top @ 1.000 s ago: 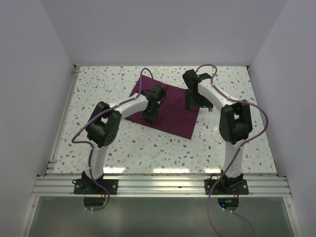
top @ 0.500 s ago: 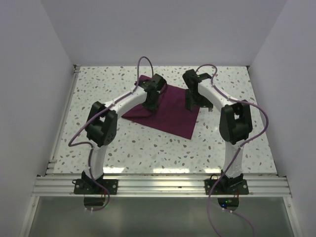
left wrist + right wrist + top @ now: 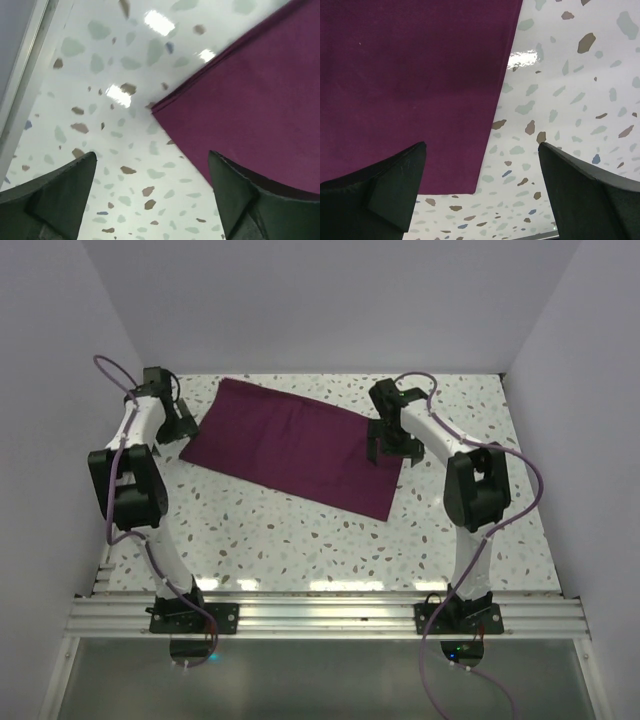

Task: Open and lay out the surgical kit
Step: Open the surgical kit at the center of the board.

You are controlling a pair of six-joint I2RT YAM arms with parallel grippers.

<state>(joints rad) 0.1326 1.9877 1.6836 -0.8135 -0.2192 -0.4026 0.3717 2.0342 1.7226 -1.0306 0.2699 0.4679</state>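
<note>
The surgical kit shows as a dark purple-maroon cloth wrap point(image 3: 295, 445) lying flat and spread across the back half of the table. My left gripper point(image 3: 186, 430) hangs at the wrap's left end. In the left wrist view it point(image 3: 150, 182) is open over bare table, with the wrap's corner point(image 3: 235, 95) just ahead and to the right. My right gripper point(image 3: 385, 448) hovers at the wrap's right edge. Seen from the right wrist, it point(image 3: 482, 172) is open astride that edge, with cloth point(image 3: 415, 85) under the left finger and nothing held.
The speckled white table point(image 3: 300, 540) is boxed in by pale walls at the left, back and right. A metal rim point(image 3: 20, 75) runs along the table's left side close to my left gripper. An aluminium rail point(image 3: 320, 615) carrying both arm bases crosses the near edge.
My left arm swung from the middle of the cloth out to the far left, unfolding the wrap that way, and its jaws then opened. The right arm stayed put.
</note>
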